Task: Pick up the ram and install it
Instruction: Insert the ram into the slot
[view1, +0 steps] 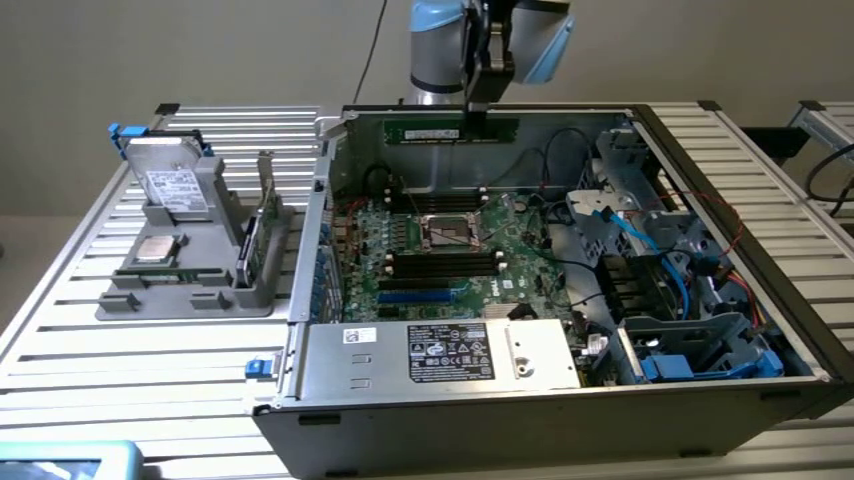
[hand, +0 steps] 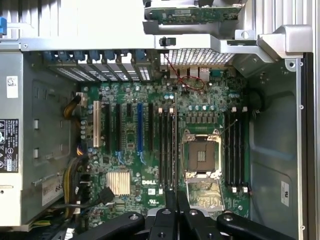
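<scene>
The ram (view1: 451, 131), a long narrow green stick, hangs level above the far part of the open computer case (view1: 694, 250). My gripper (view1: 477, 112) is shut on its upper edge to one side of the middle. In the wrist view the black fingers (hand: 161, 220) close together over the motherboard (hand: 125, 150), with the stick edge-on between them. Below lie the empty processor socket (hand: 200, 157) and black memory slots (hand: 167, 145) on one side of it, with more memory slots (hand: 235, 150) on the other. The stick is well above the board and touches no slot.
A grey holder (view1: 174, 285) at the exterior view's left carries a hard drive (view1: 171, 185), a silver processor chip (view1: 158, 250) and a taller green card (view1: 267, 225). The power supply (view1: 447, 350), drive cages (view1: 694, 350) and blue cables (view1: 627, 225) crowd the case.
</scene>
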